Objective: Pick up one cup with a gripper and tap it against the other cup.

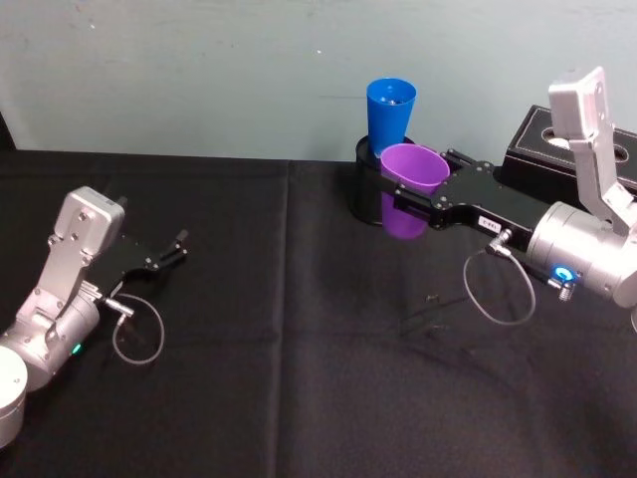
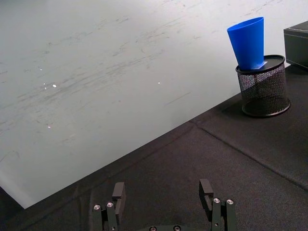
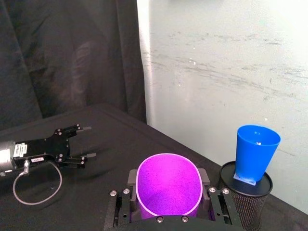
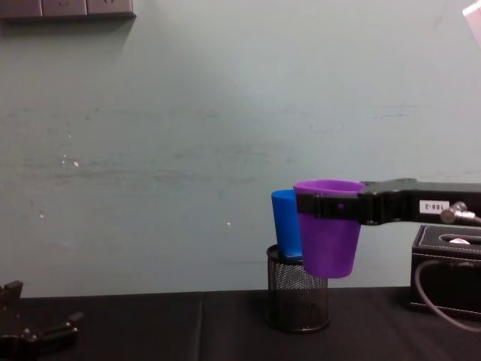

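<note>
My right gripper (image 1: 418,184) is shut on the purple cup (image 1: 410,189) just below its rim and holds it upright above the table. The blue cup (image 1: 390,115) stands on the black mesh pen holder (image 1: 363,194) just behind it. In the chest view the purple cup (image 4: 328,229) overlaps the blue cup (image 4: 284,222). In the right wrist view a small gap shows between the purple cup (image 3: 168,185) and the blue cup (image 3: 256,151). My left gripper (image 1: 182,249) rests open and low at the table's left, its fingers (image 2: 118,192) wide apart.
A black box (image 1: 557,149) sits at the back right, behind my right arm. The pale wall (image 4: 188,150) rises directly behind the pen holder (image 4: 297,297). Black cloth (image 1: 299,349) covers the table between the arms. A cable loop (image 1: 498,289) hangs under my right wrist.
</note>
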